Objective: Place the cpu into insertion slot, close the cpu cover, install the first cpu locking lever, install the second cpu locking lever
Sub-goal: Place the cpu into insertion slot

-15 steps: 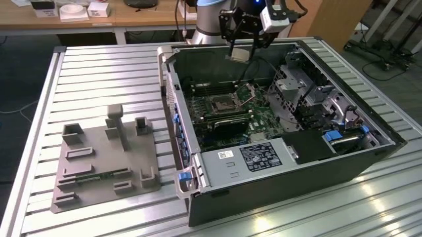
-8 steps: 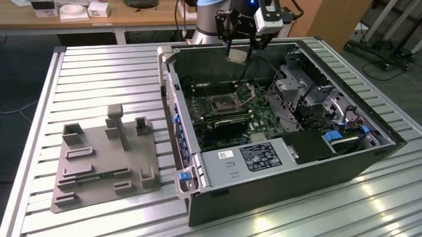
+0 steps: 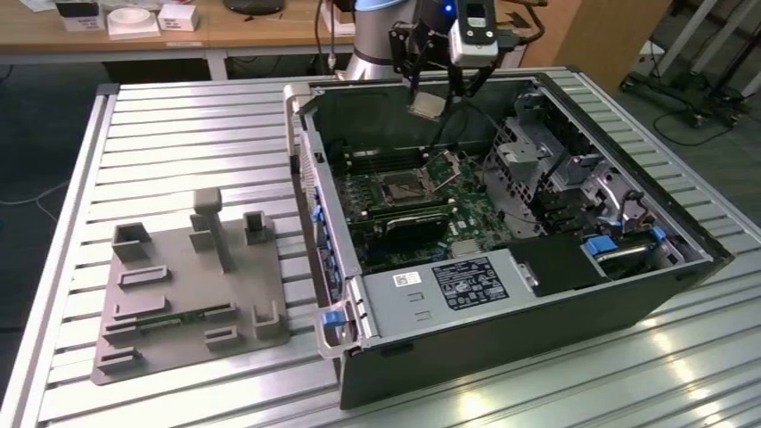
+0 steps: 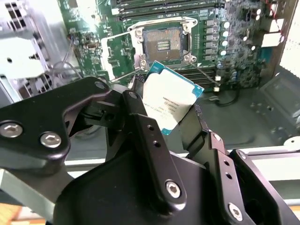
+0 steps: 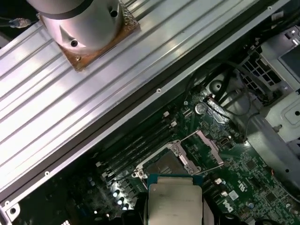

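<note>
My gripper [image 3: 429, 98] hangs over the back of the open computer case [image 3: 666, 285], shut on the cpu [image 3: 426, 107], which it holds by two opposite edges. In the second wrist view the black fingers [image 4: 136, 117] clamp the silvery chip [image 4: 168, 98], tilted, a good way above the motherboard. The insertion slot [image 3: 398, 187] [image 4: 161, 44] [image 5: 161, 164] lies open and bare, its dark pin field showing. The cpu cover [image 3: 450, 168] [image 5: 208, 147] stands swung up beside the slot, on the exterior view's right. In the first wrist view the cpu [image 5: 174, 201] sits just short of the slot.
Long black memory slots [image 5: 136, 150] run alongside the slot. A power supply [image 3: 470, 281] and a metal drive cage [image 3: 559, 169] fill the case's near and right parts. A grey fixture plate [image 3: 191, 285] lies on the ribbed table at the exterior view's left.
</note>
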You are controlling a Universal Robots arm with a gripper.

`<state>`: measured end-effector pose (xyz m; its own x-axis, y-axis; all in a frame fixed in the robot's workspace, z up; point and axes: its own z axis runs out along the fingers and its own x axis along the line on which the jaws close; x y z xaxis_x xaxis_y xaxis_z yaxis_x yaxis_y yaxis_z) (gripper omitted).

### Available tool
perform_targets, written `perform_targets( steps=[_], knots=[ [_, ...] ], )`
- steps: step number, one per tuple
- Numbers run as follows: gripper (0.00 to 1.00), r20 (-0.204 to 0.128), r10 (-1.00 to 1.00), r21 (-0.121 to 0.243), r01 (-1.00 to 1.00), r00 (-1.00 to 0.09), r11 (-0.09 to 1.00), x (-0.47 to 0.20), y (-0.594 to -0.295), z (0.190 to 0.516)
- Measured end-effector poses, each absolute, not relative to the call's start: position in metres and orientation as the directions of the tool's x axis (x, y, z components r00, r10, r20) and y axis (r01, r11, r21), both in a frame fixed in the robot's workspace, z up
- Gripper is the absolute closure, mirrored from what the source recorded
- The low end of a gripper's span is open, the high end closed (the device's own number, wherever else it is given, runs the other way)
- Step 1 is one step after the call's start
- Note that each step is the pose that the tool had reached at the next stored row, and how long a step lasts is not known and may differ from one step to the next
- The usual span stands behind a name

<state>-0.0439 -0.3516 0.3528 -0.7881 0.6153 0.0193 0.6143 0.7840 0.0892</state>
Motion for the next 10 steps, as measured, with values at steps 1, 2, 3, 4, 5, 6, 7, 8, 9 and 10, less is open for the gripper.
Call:
perform_targets(
  steps=[1, 2, 3, 4, 5, 6, 7, 8, 9, 10],
  knots=[
    [0.46, 0.019, 0.628, 0.089, 0.627, -0.778, 0.774, -0.0441, -0.3516, 0.3521],
    [0.46, 0.019, 0.634, 0.089, 0.633, -0.773, 0.769, -0.0451, -0.3516, 0.3519],
    [0.46, 0.019, 0.638, 0.089, 0.637, -0.77, 0.766, -0.0466, -0.3516, 0.3517],
    [0.46, 0.019, 0.642, 0.089, 0.641, -0.767, 0.763, -0.0483, -0.3516, 0.3515],
    [0.46, 0.019, 0.645, 0.089, 0.644, -0.764, 0.76, -0.0499, -0.3515, 0.3514],
    [0.46, 0.019, 0.649, 0.089, 0.648, -0.76, 0.756, -0.0513, -0.3515, 0.3512],
    [0.46, 0.019, 0.656, 0.089, 0.655, -0.755, 0.751, -0.0522, -0.3514, 0.3508],
    [0.46, 0.019, 0.666, 0.089, 0.664, -0.746, 0.742, -0.0524, -0.3514, 0.3503],
    [0.46, 0.019, 0.677, 0.089, 0.676, -0.735, 0.731, -0.0524, -0.3514, 0.3497],
    [0.46, 0.019, 0.69, 0.089, 0.689, -0.723, 0.719, -0.0524, -0.3515, 0.3491]
  ],
)
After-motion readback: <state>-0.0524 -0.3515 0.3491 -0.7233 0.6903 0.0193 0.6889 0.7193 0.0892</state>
